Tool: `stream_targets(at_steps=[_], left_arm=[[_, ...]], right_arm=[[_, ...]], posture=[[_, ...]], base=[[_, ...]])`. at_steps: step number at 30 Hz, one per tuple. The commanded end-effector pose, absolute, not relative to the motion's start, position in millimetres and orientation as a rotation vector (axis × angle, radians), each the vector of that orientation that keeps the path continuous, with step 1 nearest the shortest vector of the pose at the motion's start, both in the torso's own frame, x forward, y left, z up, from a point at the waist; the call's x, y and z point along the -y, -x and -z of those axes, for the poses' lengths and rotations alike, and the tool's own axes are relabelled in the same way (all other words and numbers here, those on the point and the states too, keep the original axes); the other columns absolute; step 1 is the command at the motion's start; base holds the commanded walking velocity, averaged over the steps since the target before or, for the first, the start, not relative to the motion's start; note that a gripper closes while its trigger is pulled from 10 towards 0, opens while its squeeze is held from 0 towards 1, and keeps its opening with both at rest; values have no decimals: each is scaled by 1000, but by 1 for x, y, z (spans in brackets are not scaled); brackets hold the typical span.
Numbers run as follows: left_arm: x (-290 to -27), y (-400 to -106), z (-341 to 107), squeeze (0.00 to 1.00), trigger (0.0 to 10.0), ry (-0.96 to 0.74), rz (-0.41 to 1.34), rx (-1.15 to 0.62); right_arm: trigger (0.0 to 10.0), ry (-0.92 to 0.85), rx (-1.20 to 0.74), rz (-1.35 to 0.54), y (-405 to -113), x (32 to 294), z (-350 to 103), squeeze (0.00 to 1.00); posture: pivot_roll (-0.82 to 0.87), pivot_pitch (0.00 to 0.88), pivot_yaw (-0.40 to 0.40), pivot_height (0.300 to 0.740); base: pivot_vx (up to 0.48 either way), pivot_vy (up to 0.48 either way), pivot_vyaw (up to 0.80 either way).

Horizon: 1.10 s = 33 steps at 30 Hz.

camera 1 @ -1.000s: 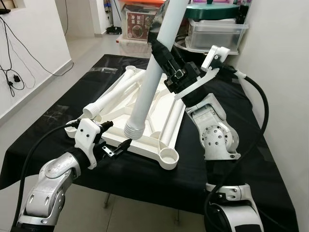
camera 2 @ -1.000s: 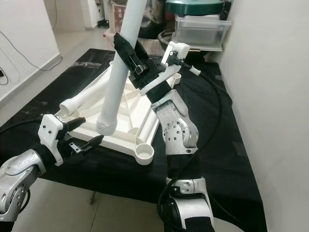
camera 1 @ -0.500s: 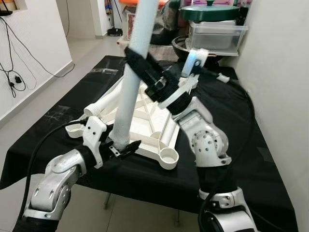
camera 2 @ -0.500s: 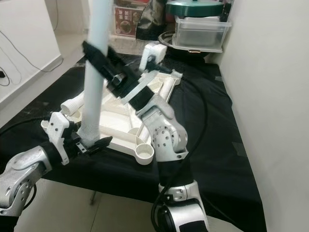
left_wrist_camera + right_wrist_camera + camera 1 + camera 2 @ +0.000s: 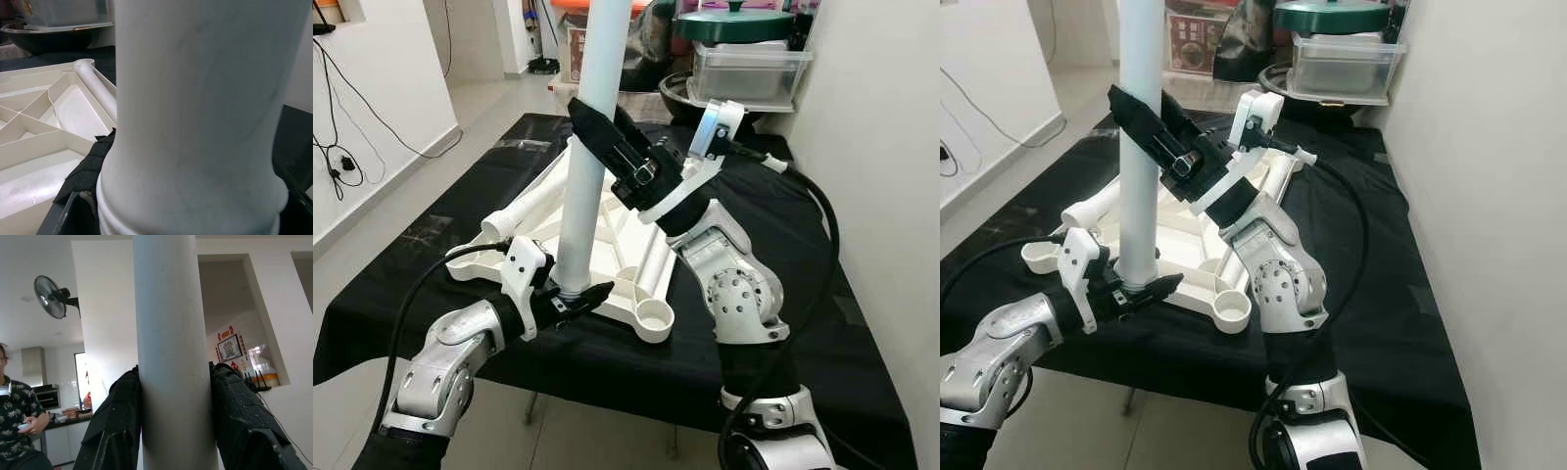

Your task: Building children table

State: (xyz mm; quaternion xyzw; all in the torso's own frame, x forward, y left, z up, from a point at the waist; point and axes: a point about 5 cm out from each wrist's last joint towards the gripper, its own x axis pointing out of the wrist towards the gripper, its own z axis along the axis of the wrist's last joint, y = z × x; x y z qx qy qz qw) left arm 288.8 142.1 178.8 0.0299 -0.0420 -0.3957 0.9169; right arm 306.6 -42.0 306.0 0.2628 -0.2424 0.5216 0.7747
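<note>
A table draped in black cloth [image 5: 862, 372] fills the middle of the head views, with pale floor to the left and stacked storage tubs [image 5: 749, 69] at the upper right.

Nearest, at the lower left of the frame, the left gripper [image 5: 574, 298] is closed around the ribbed foot of a white table leg [image 5: 584, 176], right at the near edge of the upturned white tabletop [image 5: 626, 235]. The wrist view shows the leg's flared, ridged end pressed between dark pads, with the tabletop's ribbed underside just beyond.

Higher up, at upper centre, the right gripper [image 5: 607, 137] is clamped on the same leg about midway, its black fingers [image 5: 244, 421] seen on either side of the tube. The leg is held nearly upright.

The step in hand appears to be taking hold of the leg's end with the left gripper. It would be done best by keeping the tube vertical, centring its end between the fingers, then closing them firmly; a tilt could weaken the grip.

An open socket [image 5: 655, 315] sits just right of the foot. Further back, another leg [image 5: 533, 204] lies across the tabletop.
</note>
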Motion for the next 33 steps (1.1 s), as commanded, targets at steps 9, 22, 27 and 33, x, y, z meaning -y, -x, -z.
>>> stream_targets(at_steps=[9,22,27,33], left_arm=[[-140,-286,-171,0,10000,-89,821,52],[-164,-301,-162,0,10000,-218,518,13],[-185,-306,-155,0,10000,-363,338,-40],[-190,-311,-151,0,10000,-427,227,-63]], right_arm=[[10000,-547,465,-1148,-305,29,-304,0],[10000,-479,244,-870,-329,38,-274,1000],[10000,-488,146,-789,-330,40,-255,0],[10000,-555,73,-705,-332,35,-242,0]], posture=[[92,0,-37,740],[79,0,-43,740],[87,0,-53,740],[89,0,-52,740]], base=[[0,0,0],[0,0,0],[0,0,0],[0,0,0]])
